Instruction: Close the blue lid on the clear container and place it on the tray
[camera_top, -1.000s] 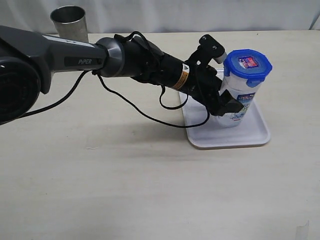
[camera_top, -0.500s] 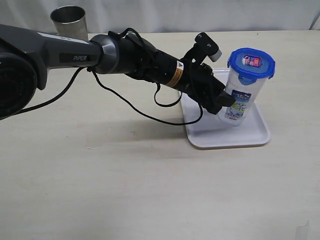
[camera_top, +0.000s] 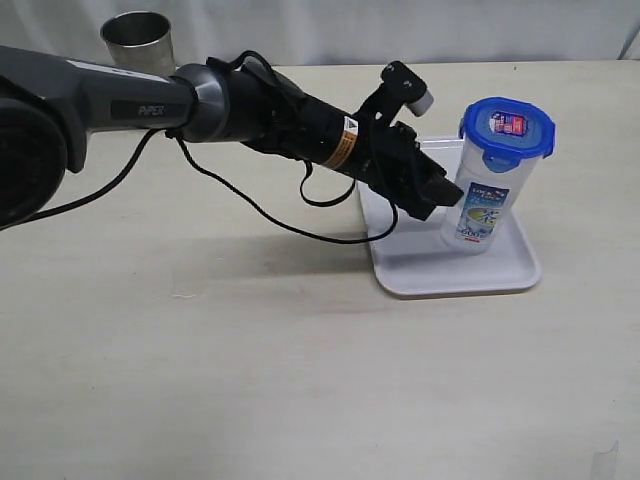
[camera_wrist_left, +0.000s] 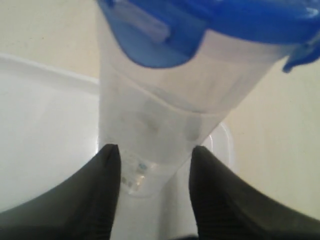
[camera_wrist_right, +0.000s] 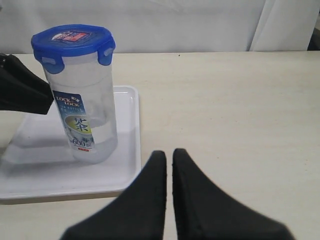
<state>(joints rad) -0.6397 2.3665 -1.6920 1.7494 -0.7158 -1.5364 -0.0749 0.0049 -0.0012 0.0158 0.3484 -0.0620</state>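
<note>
Left claw (camera_top: 443, 193) is no longer around container (camera_top: 485, 205). It has pulled back left, and its tips now sit just beside the container wall. Jaws are narrower than a second ago but still apart. Container is freed and stands on tray (camera_top: 500, 278) on its own, with its top a bit further right than before. Lid (camera_top: 506, 128) looks more level. The arm is drawn back and slightly higher over the counter.

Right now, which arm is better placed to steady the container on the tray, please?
Left, I think: the left gripper is at the clear container on the tray, jaws apart; the right gripper is shut, off the tray.
</note>
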